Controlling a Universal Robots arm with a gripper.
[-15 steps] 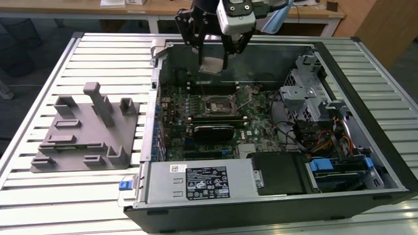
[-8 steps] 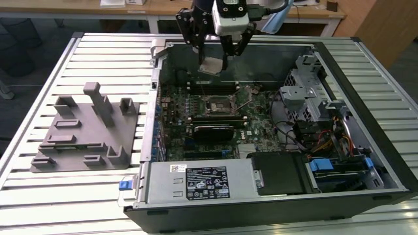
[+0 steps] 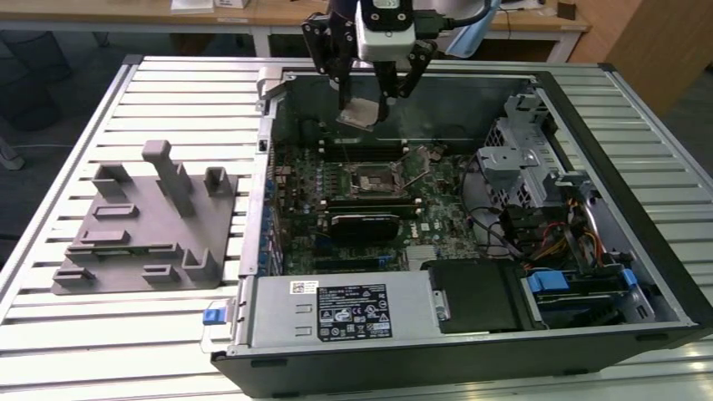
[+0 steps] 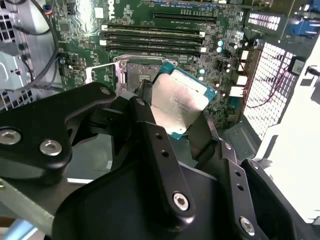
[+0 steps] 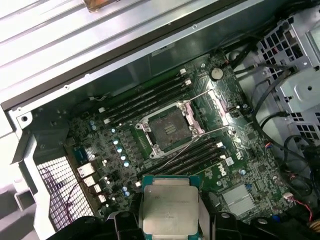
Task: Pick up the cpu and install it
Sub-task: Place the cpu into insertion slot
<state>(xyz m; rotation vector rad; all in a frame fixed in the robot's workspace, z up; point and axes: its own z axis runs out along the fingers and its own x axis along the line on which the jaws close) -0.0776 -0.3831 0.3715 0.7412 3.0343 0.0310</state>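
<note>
My gripper (image 3: 365,110) is shut on the cpu (image 3: 359,114), a flat square chip with a silvery top and a teal edge, held tilted in the air above the back part of the open computer case. Both wrist views show the cpu (image 4: 180,101) (image 5: 169,206) clamped between the two black fingers (image 4: 150,145). Below it on the green motherboard lies the black square socket (image 3: 371,176) (image 5: 171,127), its metal frame and lever standing open. The chip hangs well above the socket and apart from it.
The open case (image 3: 624,251) lies on a slatted metal table (image 3: 167,92), with drive cages and cables on the exterior view's right. A grey plastic fixture (image 3: 145,221) with upright blocks stands on the exterior view's left. Memory slots (image 5: 145,97) flank the socket.
</note>
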